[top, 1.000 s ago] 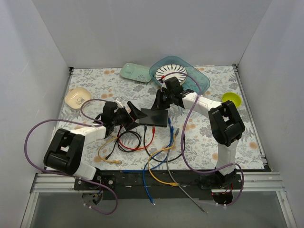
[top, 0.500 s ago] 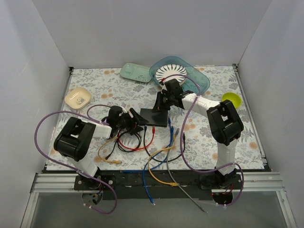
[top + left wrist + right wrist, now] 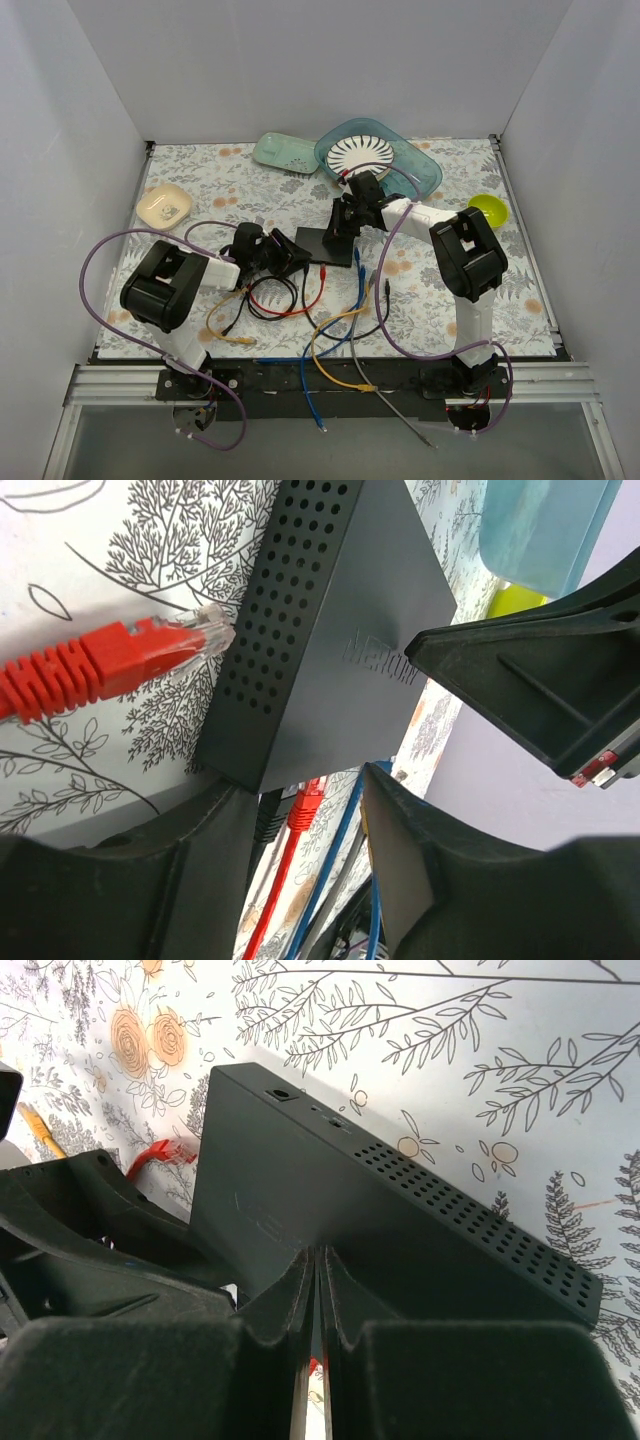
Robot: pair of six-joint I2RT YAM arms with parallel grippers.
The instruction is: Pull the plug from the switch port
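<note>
The switch is a flat black box lying on the floral table. In the left wrist view, a black plug and a red plug sit side by side in ports on the switch's near edge. My left gripper is half-closed around the black plug, with a gap still showing on the red plug's side. A loose red plug lies by the switch's perforated side. My right gripper is shut, holding nothing, and its tips rest on the switch's top.
Loose yellow, blue and black cables sprawl in front of the switch. A teal tray holding a striped plate, a mint dish, a beige dish and a yellow-green bowl stand farther out.
The left jaws have narrowed from wide open around the black plug, and the left arm's elbow has shifted right. The right gripper has moved slightly nearer along the switch top.
</note>
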